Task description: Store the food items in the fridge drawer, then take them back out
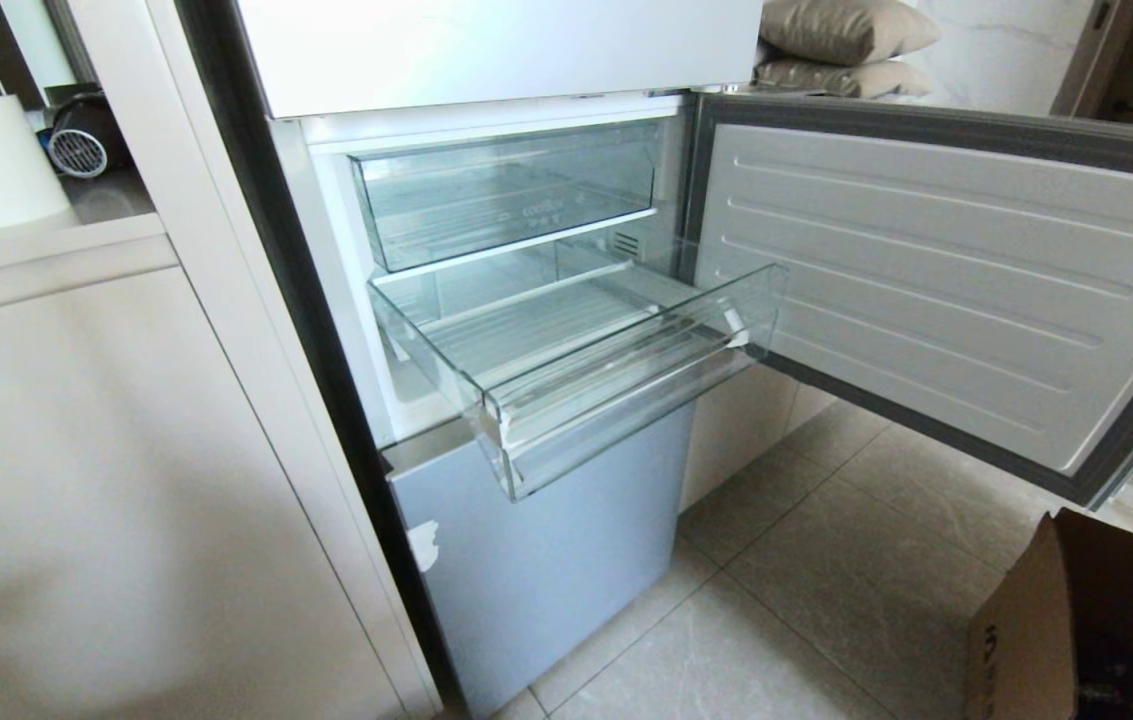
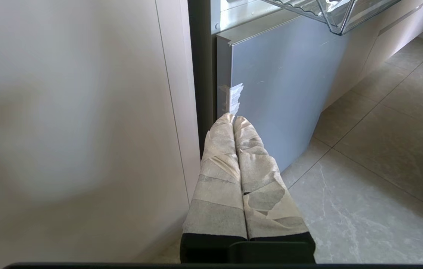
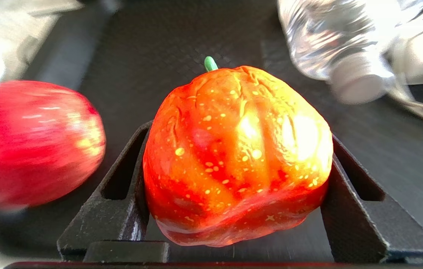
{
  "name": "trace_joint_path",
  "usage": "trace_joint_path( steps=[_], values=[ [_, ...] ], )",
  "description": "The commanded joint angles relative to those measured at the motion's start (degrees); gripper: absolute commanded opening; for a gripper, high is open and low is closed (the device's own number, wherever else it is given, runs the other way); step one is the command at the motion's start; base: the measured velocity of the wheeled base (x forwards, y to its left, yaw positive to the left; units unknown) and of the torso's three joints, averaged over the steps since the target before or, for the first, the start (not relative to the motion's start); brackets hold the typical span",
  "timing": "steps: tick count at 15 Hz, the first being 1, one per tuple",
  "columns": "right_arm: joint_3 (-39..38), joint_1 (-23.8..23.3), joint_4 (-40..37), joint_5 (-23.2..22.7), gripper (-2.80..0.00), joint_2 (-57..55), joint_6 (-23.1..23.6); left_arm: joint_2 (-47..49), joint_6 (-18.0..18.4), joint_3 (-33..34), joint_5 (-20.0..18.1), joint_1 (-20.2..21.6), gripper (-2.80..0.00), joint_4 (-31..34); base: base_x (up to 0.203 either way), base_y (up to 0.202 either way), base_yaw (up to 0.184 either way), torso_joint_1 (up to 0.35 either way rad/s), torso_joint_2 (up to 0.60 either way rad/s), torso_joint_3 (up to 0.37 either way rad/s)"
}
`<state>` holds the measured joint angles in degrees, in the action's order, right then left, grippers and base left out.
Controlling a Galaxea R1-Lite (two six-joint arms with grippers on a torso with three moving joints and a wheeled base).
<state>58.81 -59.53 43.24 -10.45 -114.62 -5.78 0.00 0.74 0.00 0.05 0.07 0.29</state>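
1. Fridge drawer [image 1: 566, 370], the wide clear one with the ribbed floor, is standing pulled out of the open fridge in the head view, jutting over the grey lower door [image 1: 546, 560]; nothing is lying inside it.
2. Above it, the lettered clear drawer [image 1: 506, 190] is sitting pushed in, and the fridge door [image 1: 936, 280] is hanging wide open to the robot's right, over the tiled floor [image 1: 826, 600].
3. A cardboard box [image 1: 1086, 630] is standing on the floor near the lower right corner of the head view.
4. The left hand [image 2: 233, 121] is hanging low beside the grey lower door, its taped fingers [image 2: 218, 175] pressed together and holding nothing.
5. The right hand [image 3: 233, 164] is showing only in its wrist view, its black fingers [image 3: 121, 194] sitting against both sides of an orange-red food item [image 3: 237, 153] with a green stem, on a dark surface [image 3: 151, 41].
6. A second red food item [image 3: 32, 142] is lying just beside it, blurred.
7. A clear plastic bottle [image 3: 323, 41] is lying on its side farther off.
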Motion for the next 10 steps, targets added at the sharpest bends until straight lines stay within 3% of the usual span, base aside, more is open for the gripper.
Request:
trace_joint_path(
  steps=[1,10],
  values=[
    [-6.0,-0.2,0.1,-0.5,-2.80,11.2,-0.1,0.1,0.0,0.0,0.0,0.0,-2.80,0.0,0.000,0.000,0.000,0.000,0.00,0.000],
    [-42.4,0.2,-4.5,-14.8,-2.80,56.9,5.6,0.1,0.0,0.0,0.0,0.0,-2.80,0.0,0.000,0.000,0.000,0.000,0.00,0.000]
  ],
)
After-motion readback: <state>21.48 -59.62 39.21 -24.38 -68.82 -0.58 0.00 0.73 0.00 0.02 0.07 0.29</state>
